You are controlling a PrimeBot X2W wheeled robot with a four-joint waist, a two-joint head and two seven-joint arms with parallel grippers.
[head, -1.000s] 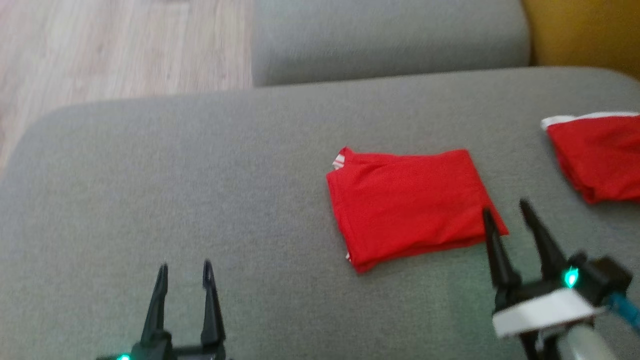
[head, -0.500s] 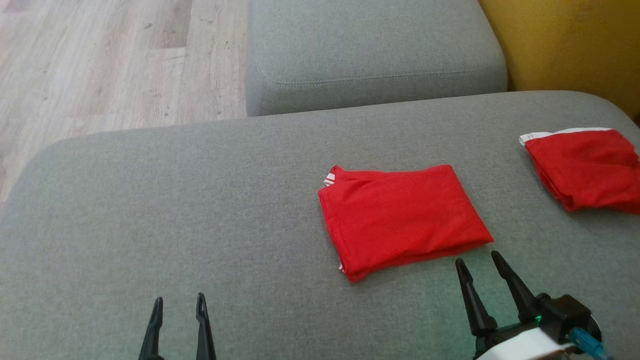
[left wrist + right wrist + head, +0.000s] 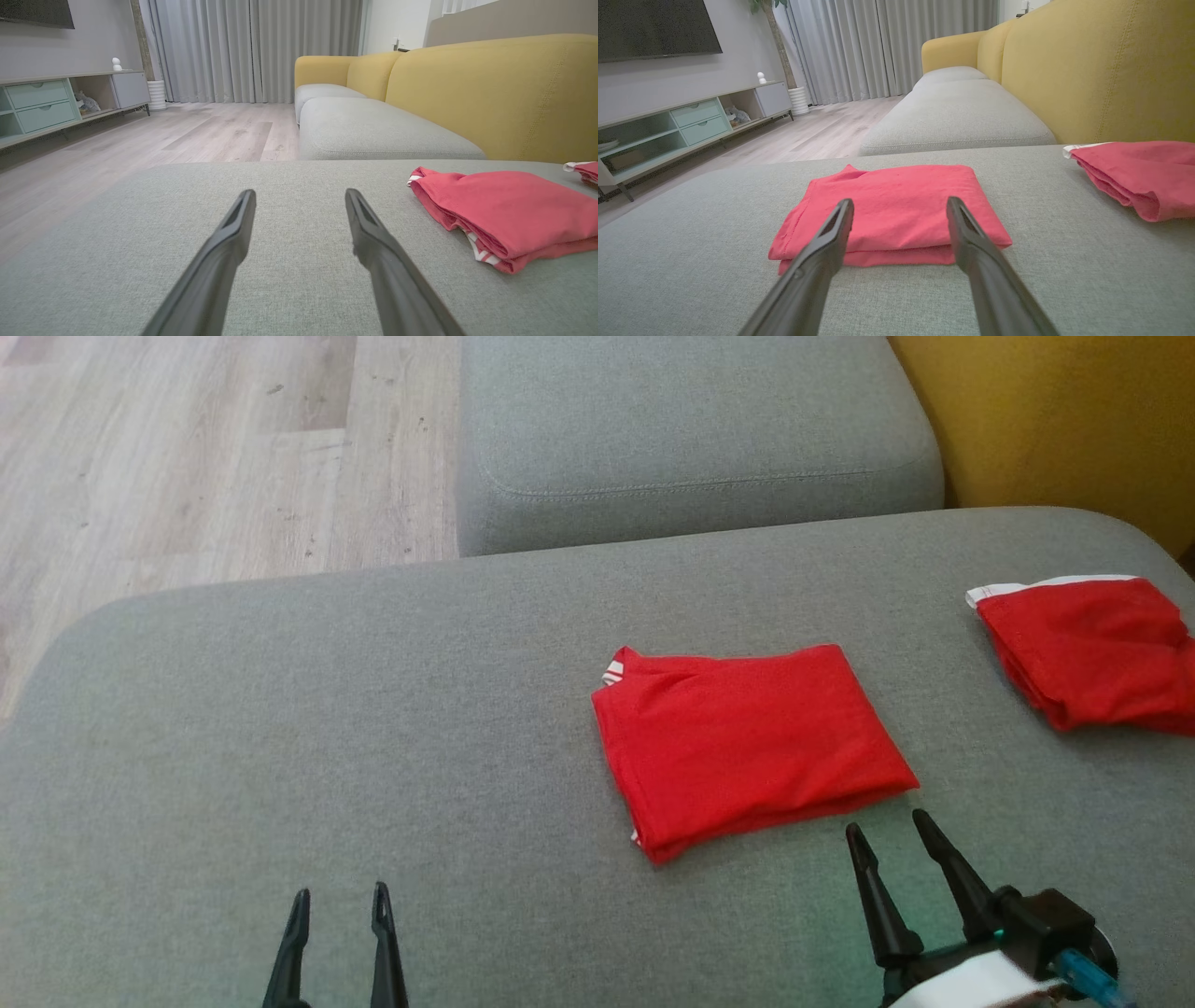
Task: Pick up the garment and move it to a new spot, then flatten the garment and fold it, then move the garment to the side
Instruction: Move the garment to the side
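The garment (image 3: 747, 747), a red knit folded into a flat rectangle with white-striped trim, lies on the grey woven sofa cushion (image 3: 373, 728). A second red garment (image 3: 1088, 649) lies apart to its right. The right end effector (image 3: 887, 823), fingers spread, has drawn back off the garment's near corner. The left end effector (image 3: 341, 893) is spread and empty.

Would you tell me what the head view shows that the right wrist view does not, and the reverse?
Head view alone of the two: the left claw, open over the grey cushion. Right wrist view alone of the two: a television, a cabinet with pale green drawers, grey curtains. Shared: the folded red garment on that cushion, a second red garment to its right, the yellow sofa back, the wooden floor, and the open right claw just short of the folded garment.
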